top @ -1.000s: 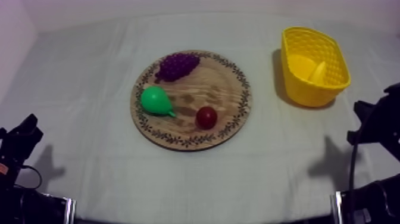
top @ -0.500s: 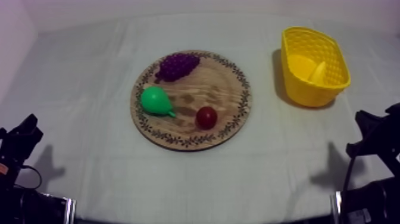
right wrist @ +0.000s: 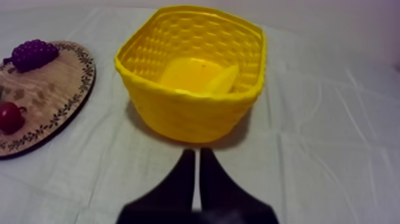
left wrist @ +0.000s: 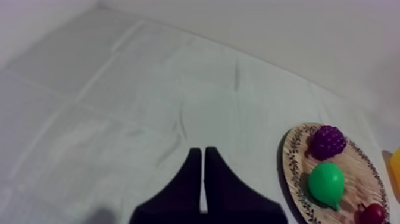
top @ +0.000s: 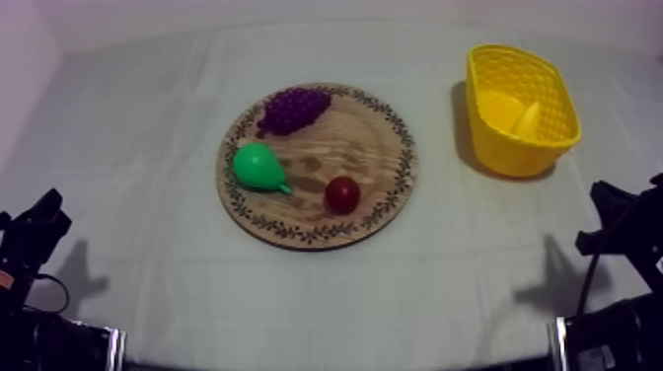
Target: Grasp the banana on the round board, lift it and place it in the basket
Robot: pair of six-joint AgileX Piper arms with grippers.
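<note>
The banana [top: 530,118] lies inside the yellow basket [top: 513,158] at the table's far right, leaning on its inner wall. From the right wrist view, the banana [right wrist: 221,80] rests in the basket [right wrist: 190,116] just ahead of my right gripper [right wrist: 197,155], which is shut on nothing. The wooden board [top: 365,148] at the centre carries the grapes [top: 293,108], pear [top: 258,166] and small red fruit [top: 342,193]. My left gripper [left wrist: 203,154] is shut and empty, left of the board [left wrist: 293,161]. Both arms sit low at the table's sides, left [top: 39,222] and right [top: 617,207].
Bare cloth lies between the board and the basket and along the front of the table. The right wrist view also catches the board's rim [right wrist: 59,89] with the grapes [right wrist: 33,53] and small red fruit [right wrist: 11,116].
My right arm has barely moved and is still just in front of the basket. The left arm and the fruit have not moved.
</note>
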